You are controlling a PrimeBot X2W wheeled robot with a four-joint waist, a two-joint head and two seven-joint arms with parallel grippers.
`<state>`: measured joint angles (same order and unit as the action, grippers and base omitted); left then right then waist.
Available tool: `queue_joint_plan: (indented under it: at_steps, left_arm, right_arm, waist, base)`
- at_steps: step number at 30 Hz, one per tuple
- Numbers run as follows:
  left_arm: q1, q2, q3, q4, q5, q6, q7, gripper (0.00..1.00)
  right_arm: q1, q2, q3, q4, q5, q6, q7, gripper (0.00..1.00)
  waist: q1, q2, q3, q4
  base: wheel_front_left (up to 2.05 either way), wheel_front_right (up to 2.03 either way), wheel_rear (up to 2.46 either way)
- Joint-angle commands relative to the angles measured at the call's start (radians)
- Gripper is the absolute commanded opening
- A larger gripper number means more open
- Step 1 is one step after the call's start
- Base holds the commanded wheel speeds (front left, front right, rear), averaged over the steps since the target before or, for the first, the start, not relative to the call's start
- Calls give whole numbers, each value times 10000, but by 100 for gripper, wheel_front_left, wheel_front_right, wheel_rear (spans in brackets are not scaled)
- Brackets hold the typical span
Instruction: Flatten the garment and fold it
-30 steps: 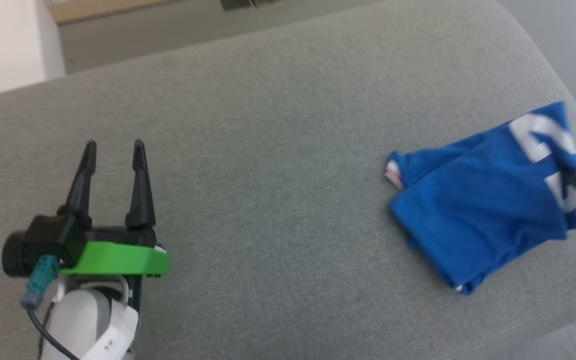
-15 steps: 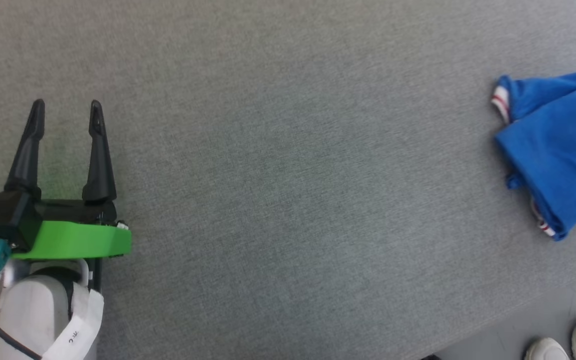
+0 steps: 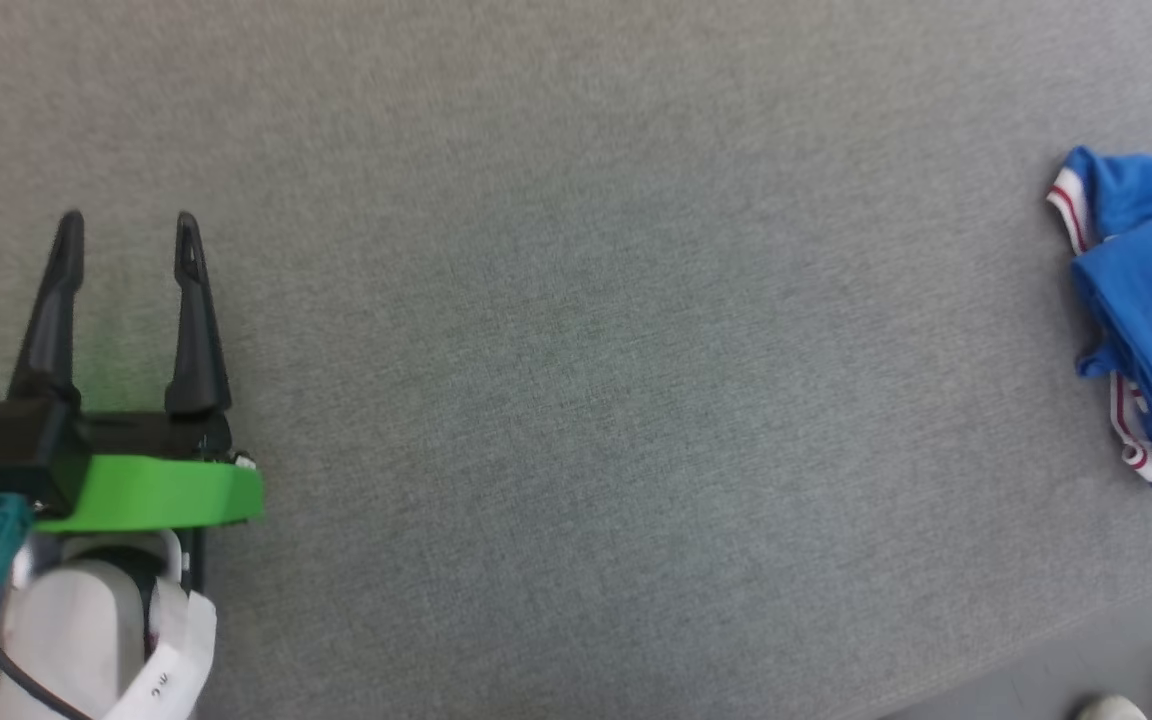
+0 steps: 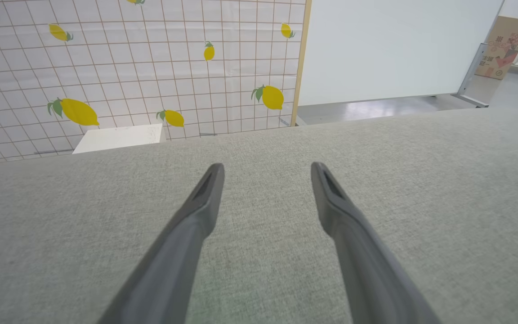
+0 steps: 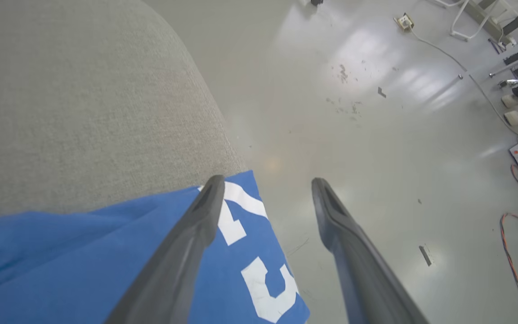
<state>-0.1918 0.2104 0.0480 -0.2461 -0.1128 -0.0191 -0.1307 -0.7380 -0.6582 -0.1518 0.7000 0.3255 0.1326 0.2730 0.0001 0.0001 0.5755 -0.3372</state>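
Note:
The garment, a royal-blue shirt with white red-striped trim, lies folded at the right edge of the head view on the grey cushion. In the right wrist view the garment spreads over the cushion's corner, its white print near the edge. My right gripper hangs open above that corner, one finger over the cloth and one over the floor, holding nothing. My left gripper stands open far to the left, nothing between its fingers. In the left wrist view the left gripper hovers over bare cushion.
The cushion's rounded edge drops to a shiny grey floor with cables and equipment at the far right. A person's white shoes stand at the lower right. A lemon-print tiled wall rises beyond the cushion.
The head camera has swung, so the garment has slid toward the right edge of the picture and is largely cut off. The left gripper stays open.

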Motion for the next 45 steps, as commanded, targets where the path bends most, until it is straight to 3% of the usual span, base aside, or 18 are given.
queue_joint_plan:
  at_steps: [1, 6, 10, 14, 25, 32, 45]
  left_arm:
    - [159, -88, -32, 193, 2, 86, -201, 100]
    - [397, -313, -133, 854, -22, 214, -688, 100]
    - [581, -484, -262, 1380, -76, 254, -877, 100]
    - [744, -594, -302, 1730, -33, 394, -1017, 100]
    - [1251, -917, -157, 1929, -211, 790, -1243, 100]
    - [1559, -1128, -176, 2156, -492, 846, -1288, 100]
    - [1949, -1324, -427, 2828, -804, 752, -1307, 100]
  right_arm:
    - [-131, 7, 126, -456, 215, -19, -300, 100]
    - [98, 23, 640, -2142, 427, -19, -848, 100]
    - [297, 571, 832, -3569, 519, -19, -1308, 100]
    - [644, 1504, 971, -4820, 385, -19, -1827, 100]
    - [3256, 4879, 803, -7387, -1049, -19, -3701, 100]
    - [5148, 5906, 592, -7674, -1622, -19, -4382, 100]
    - [6882, 6076, 548, -6751, -1883, -19, -4773, 100]
  waist:
    - [-1, -1, -928, 167]
    - [-1, -1, -2206, 437]
    - [-1, -1, -3163, 795]
    - [-1, -1, -3882, 1244]
    - [-1, -1, -5113, 2461]
    - [-1, -1, -5627, 3001]
    - [-1, -1, -5864, 3224]
  base:
    - [0, 0, 0]
    - [0, 0, 0]
    - [0, 0, 0]
    - [0, 0, 0]
    - [0, 0, 0]
    - [0, 0, 0]
    - [0, 0, 0]
